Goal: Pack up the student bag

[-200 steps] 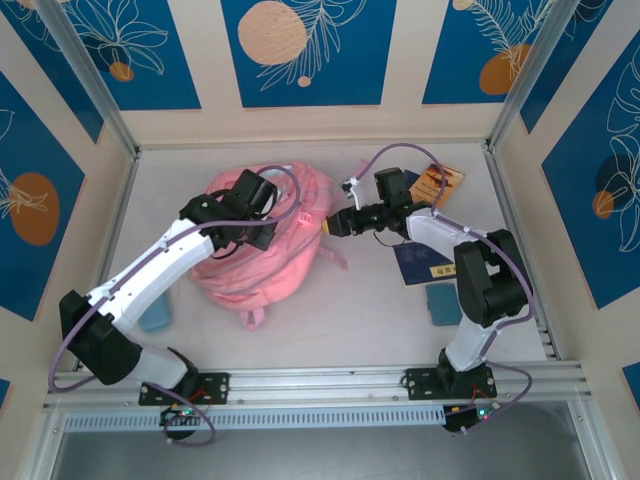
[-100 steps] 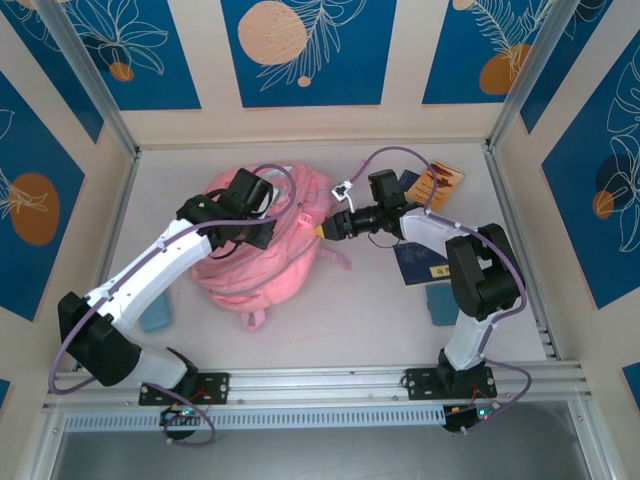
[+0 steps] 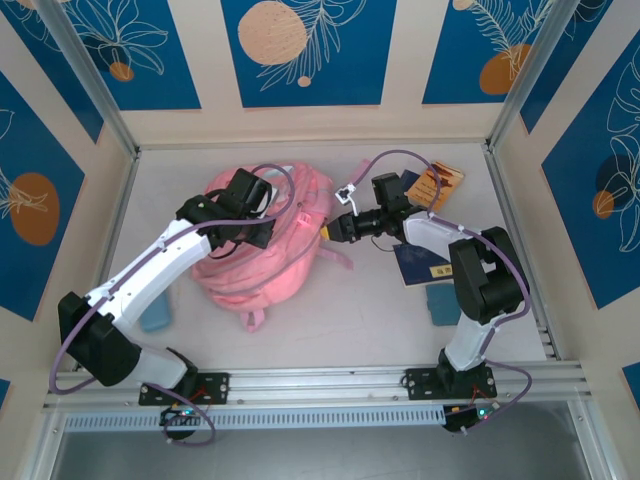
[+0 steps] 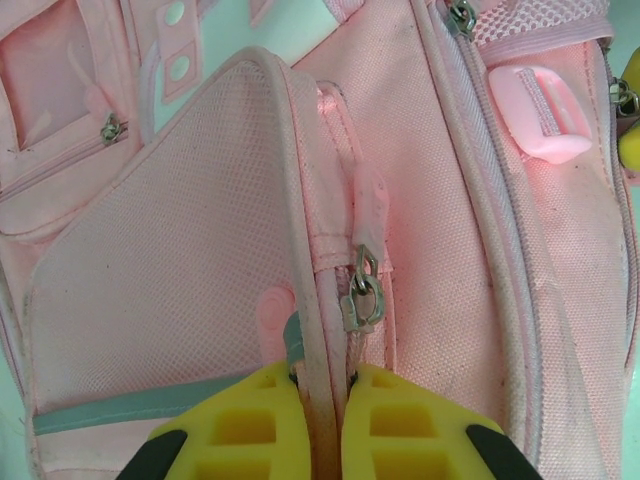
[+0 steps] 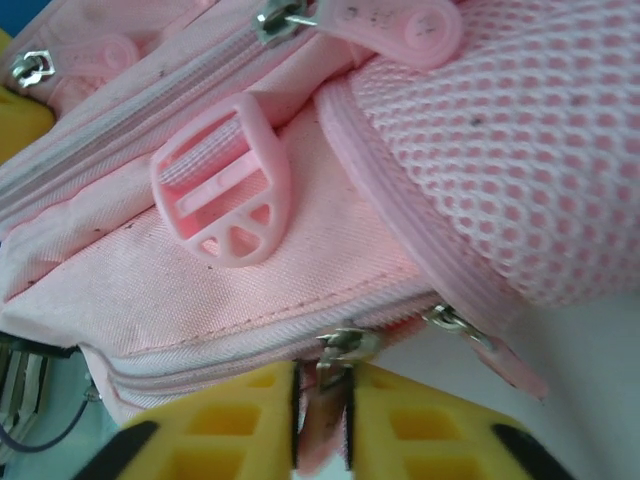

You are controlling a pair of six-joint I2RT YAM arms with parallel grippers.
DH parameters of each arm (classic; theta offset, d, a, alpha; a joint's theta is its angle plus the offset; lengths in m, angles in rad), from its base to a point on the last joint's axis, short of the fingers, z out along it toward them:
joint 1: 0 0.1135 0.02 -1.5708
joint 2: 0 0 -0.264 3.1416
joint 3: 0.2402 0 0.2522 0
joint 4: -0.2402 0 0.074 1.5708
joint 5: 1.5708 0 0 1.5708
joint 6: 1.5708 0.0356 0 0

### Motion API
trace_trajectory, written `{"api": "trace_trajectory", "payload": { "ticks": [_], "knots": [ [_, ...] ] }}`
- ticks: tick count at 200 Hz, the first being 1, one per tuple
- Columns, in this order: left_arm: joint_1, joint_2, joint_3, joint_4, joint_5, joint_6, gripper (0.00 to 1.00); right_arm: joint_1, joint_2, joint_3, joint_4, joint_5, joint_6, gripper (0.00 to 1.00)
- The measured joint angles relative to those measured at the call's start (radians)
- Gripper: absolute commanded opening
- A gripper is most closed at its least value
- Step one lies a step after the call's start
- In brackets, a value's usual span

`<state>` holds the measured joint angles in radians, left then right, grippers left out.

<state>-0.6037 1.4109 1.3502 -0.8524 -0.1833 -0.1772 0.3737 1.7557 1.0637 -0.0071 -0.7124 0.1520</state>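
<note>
The pink student bag lay left of centre in the overhead view, on the pale table, its straps trailing toward the lower edge of the frame. The left gripper sat over the bag's upper middle. In the left wrist view its yellow fingers, at the bottom of the frame, were pressed together on a piped seam of the bag, a metal zipper slider hanging just above them. A pink plastic buckle showed at the upper right of that view.

The right gripper met the bag's right edge. In the right wrist view its yellow fingers were nearly together at the bottom of the frame, pinching a pink tab below another metal slider. The buckle lay left of centre, and a mesh pocket took up the upper right.

Right of the bag in the overhead view lay a dark blue booklet, a teal block below it and an orange card above. Another teal item lay at the lower left, beside the left arm.
</note>
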Motion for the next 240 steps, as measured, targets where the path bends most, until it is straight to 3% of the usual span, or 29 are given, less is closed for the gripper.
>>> {"api": "trace_trajectory", "payload": {
  "ticks": [50, 130, 167, 193, 218, 240],
  "knots": [
    [0.001, -0.004, -0.013, 0.008, 0.001, -0.016, 0.00, 0.017, -0.006, 0.000, -0.035, 0.076, -0.016, 0.01],
    [0.000, 0.085, 0.002, 0.041, 0.013, -0.167, 0.00, 0.192, -0.227, -0.126, -0.111, 0.404, -0.113, 0.00],
    [0.000, 0.164, 0.031, 0.088, 0.056, -0.238, 0.00, 0.287, -0.255, -0.198, -0.107, 0.468, -0.095, 0.00],
    [0.000, 0.188, 0.039, 0.105, 0.088, -0.269, 0.25, 0.310, -0.258, -0.237, -0.069, 0.480, -0.050, 0.00],
    [0.016, 0.185, 0.052, 0.119, 0.133, -0.271, 0.48, 0.269, -0.290, -0.261, -0.050, 0.480, 0.009, 0.00],
    [0.040, 0.152, 0.053, 0.130, 0.176, -0.206, 0.59, 0.192, -0.315, -0.260, -0.044, 0.477, 0.047, 0.00]
  ]
}}
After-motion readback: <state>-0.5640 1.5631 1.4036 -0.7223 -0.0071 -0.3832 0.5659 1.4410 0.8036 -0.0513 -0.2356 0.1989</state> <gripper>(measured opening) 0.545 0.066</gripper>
